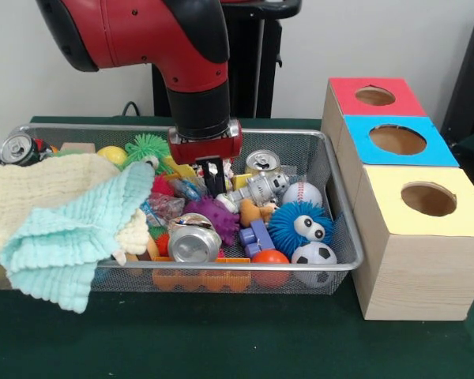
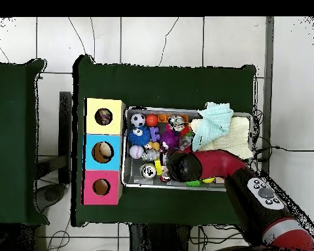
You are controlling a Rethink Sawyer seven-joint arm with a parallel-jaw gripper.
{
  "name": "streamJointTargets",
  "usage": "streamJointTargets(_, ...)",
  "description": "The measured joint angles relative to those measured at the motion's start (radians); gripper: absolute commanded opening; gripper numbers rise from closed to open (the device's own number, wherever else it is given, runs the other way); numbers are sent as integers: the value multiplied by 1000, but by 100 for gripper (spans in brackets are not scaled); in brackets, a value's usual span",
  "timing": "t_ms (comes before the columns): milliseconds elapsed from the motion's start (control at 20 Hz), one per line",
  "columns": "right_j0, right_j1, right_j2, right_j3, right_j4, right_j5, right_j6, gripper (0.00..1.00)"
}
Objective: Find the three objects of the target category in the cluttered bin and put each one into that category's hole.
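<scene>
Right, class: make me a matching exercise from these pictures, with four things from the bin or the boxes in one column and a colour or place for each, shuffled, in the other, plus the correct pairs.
Things:
1. soccer ball
2. spiky ball with eyes
3. box top nearest the camera
4. mint cloth

Descriptions:
A. yellow
B. hangs over the bin's front rim
C. blue
D. front right corner of the bin, front view

Pairs: 1-D, 2-C, 3-A, 4-B
</scene>
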Motion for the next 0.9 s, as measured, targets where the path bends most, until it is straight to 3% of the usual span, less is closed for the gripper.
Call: streamJointTargets(900,-22,-84,24,1,16,231,0,0)
